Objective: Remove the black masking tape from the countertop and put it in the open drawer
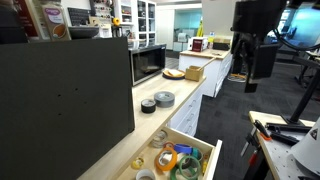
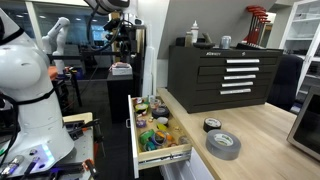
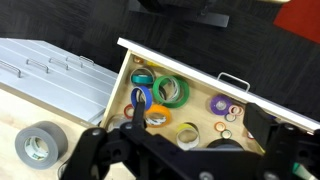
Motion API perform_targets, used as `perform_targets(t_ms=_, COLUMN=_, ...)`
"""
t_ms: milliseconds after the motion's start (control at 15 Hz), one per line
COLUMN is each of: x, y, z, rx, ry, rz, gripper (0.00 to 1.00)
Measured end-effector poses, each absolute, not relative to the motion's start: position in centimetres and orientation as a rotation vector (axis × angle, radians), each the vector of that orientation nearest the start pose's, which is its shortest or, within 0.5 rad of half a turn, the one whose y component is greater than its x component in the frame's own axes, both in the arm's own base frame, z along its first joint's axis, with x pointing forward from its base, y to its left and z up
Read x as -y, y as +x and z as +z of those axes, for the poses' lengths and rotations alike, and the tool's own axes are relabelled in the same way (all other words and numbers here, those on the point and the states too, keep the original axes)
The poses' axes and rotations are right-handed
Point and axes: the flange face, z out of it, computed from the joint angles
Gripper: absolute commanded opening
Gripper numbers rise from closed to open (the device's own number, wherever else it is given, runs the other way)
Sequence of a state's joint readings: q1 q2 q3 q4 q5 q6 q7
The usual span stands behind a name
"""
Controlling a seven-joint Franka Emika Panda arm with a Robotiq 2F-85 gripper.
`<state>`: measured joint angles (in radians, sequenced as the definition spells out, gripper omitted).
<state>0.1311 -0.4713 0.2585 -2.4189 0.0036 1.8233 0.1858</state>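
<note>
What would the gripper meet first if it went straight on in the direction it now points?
Probably the coloured tape rolls lying in the open drawer. In the wrist view the gripper points down into it, though depth is unclear.

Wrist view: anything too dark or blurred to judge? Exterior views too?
Wrist view: the gripper is a dark, soft-edged silhouette; the open drawer is clear and evenly lit. In an exterior view, a dark panel fills the foreground.

We're seeing bright, even overhead lighting in both exterior views, with shadows falling soft. Wrist view's looking a bit fuzzy, and the gripper [image 3: 185, 152] up close is blurring into a dark blob.
</note>
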Motion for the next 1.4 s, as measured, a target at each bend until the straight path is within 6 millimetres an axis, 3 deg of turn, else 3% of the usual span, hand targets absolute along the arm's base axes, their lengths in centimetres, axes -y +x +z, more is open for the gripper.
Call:
perform_targets(t_ms=267, x=-13.4, y=39.9, z=43.3, rx=0.319, ry=-3.287, rz=0.121, gripper=1.00)
perform_targets(t_ms=533, x=-11.6, y=42.0, z=41.5, rx=0.321, ry=-3.319, rz=0.140, gripper=1.00)
perform_targets(t_ms=1400, x=-11.4, y=43.0, z=41.3, rx=0.329, ry=-3.324, rz=0.093, gripper=1.00)
